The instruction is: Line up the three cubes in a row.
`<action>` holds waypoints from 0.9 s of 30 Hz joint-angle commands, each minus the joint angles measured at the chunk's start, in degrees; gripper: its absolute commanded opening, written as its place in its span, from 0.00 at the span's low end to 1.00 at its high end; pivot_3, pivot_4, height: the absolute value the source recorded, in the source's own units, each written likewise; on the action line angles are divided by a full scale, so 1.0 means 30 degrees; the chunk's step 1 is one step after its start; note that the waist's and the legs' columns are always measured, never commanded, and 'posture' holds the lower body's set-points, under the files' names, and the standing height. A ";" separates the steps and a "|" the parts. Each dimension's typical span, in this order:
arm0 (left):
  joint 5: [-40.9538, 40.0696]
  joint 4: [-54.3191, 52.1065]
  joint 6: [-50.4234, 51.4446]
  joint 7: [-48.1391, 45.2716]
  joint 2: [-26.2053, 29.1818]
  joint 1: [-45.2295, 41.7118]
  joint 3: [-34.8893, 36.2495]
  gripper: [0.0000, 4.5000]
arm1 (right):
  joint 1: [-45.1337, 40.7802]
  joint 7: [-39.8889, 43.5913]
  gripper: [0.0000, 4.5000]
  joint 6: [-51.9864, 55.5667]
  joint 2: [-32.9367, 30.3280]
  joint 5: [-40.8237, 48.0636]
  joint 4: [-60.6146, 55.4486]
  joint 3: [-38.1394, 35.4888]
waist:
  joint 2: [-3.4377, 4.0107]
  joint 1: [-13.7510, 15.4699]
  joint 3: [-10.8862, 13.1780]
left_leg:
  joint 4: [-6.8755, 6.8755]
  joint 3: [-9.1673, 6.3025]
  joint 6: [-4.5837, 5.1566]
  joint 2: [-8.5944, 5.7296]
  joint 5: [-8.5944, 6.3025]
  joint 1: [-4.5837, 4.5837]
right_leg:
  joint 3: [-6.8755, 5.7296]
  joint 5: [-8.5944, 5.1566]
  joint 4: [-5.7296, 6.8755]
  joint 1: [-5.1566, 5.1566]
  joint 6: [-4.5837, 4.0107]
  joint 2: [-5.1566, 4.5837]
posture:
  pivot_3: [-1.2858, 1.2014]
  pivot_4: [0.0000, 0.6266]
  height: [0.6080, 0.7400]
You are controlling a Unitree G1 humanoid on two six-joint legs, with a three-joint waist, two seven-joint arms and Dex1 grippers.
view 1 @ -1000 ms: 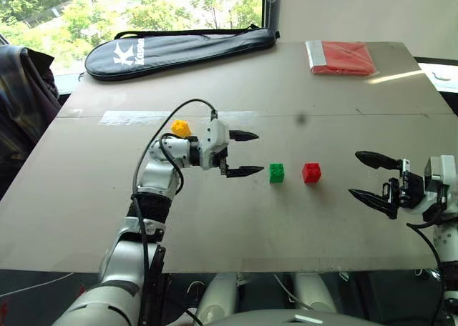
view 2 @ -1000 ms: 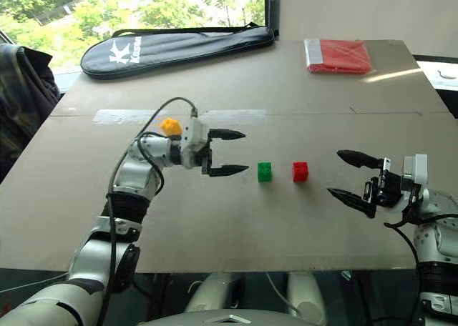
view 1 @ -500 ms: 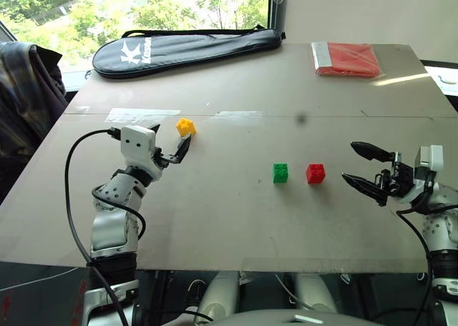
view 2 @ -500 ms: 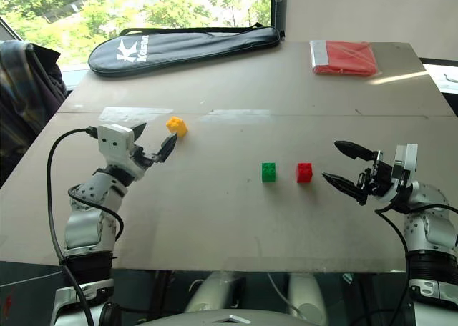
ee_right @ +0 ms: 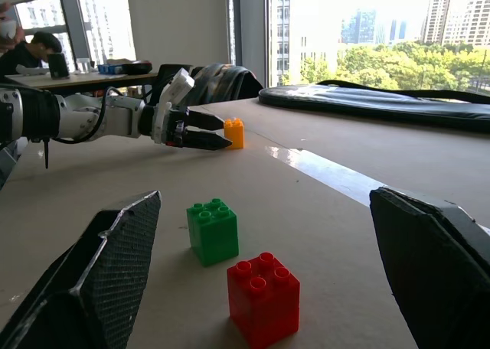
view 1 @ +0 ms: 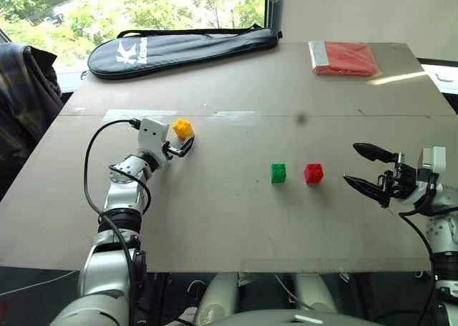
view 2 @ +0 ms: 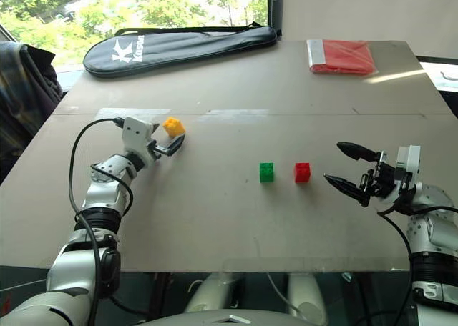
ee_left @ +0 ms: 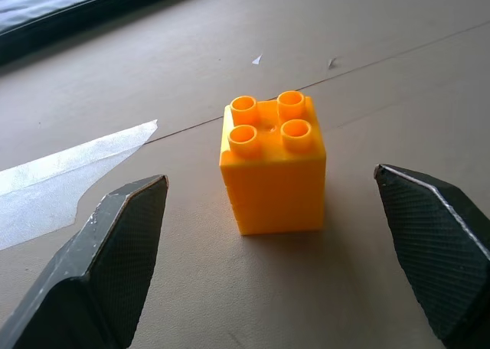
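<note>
The table (view 1: 236, 219) carries all three cubes. The yellow cube (view 1: 183, 129) stands upright on the left side, studs up, just beside a strip of clear tape (view 1: 132, 115) stuck to the surface. The green cube (view 1: 278, 172) and the red cube (view 1: 313, 173) stand near the middle, close beside each other with a small gap between them, level with one another. The yellow cube sits well apart from that pair and farther toward the window side, so it is out of line with them.

The left gripper (view 1: 182, 147) lies low over the table at the yellow cube. Its fingers are spread wide and hold nothing; in the left wrist view the cube stands between the two fingers (ee_left: 115, 249), clear of both, with bare table on either side.

The right gripper (view 1: 366, 170) hangs above the table to the right of the red cube, apart from it, pointing toward the pair. Its fingers stand wide apart and empty.

At the far edge lie a black racket case (view 1: 182, 47) and a flat red packet (view 1: 342, 57).
</note>
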 commanded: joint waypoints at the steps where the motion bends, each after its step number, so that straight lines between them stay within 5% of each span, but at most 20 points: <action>1: -0.0604 0.3028 -0.0468 -0.0798 0.0010 -0.2037 0.0373 0.93 | 0.0367 -0.0434 1.00 -0.0174 -0.0267 0.0174 -0.1185 -0.0621 | -0.0002 0.0122 -0.0002 | 0.0001 -0.0025 -0.0005 -0.0001 0.0003 -0.0007 | -0.0034 0.0000 0.0010 -0.0004 -0.0001 0.0002 | 0.52 0.24 0.64; 3: -0.0274 0.4185 -0.0900 -0.1120 0.0091 -0.2569 0.0064 0.82 | 0.0552 -0.0564 1.00 -0.0158 -0.0212 0.0168 -0.1452 -0.0565 | -0.0004 0.0122 -0.0003 | 0.0003 -0.0030 -0.0004 -0.0004 0.0003 -0.0005 | -0.0046 0.0000 0.0021 0.0004 0.0000 0.0000 | 0.52 0.24 0.64; 8: 0.0110 0.5555 -0.1629 -0.1264 0.0106 -0.3182 -0.0228 0.29 | 0.0693 -0.0703 1.00 -0.0200 -0.0205 0.0165 -0.1751 -0.0490 | -0.0003 0.0088 -0.0004 | 0.0003 -0.0018 -0.0002 -0.0015 0.0002 -0.0002 | -0.0026 0.0001 0.0017 0.0003 0.0002 0.0002 | 0.52 0.24 0.64; 15: 0.0209 0.5502 -0.3032 -0.3543 0.0129 -0.3087 -0.0784 0.28 | 0.0803 -0.0532 1.00 -0.0370 -0.0166 0.0079 -0.1727 -0.0364 | -0.0001 0.0097 -0.0004 | 0.0003 -0.0019 -0.0001 -0.0016 0.0003 -0.0003 | -0.0030 0.0000 0.0024 0.0004 0.0002 0.0005 | 0.52 0.24 0.64; 20: -0.1577 0.2827 -0.3313 -1.1772 -0.0336 -0.2008 -0.1792 0.28 | 0.0854 -0.0137 1.00 -0.0498 -0.0237 0.0105 -0.1417 -0.0410 | 0.0000 0.0054 -0.0003 | 0.0003 -0.0014 -0.0001 -0.0013 0.0003 -0.0014 | -0.0028 0.0000 0.0014 -0.0002 0.0001 0.0007 | 0.52 0.24 0.64; 27: -0.1039 0.2164 -0.3754 -1.6644 -0.0796 -0.2377 -0.3975 0.28 | 0.1163 0.0254 1.00 -0.0558 -0.0241 0.0307 -0.1429 -0.0520 | 0.0000 0.0043 -0.0003 | 0.0004 -0.0012 0.0002 -0.0010 0.0003 -0.0008 | -0.0027 0.0000 0.0019 0.0002 0.0001 0.0022 | 0.52 0.24 0.64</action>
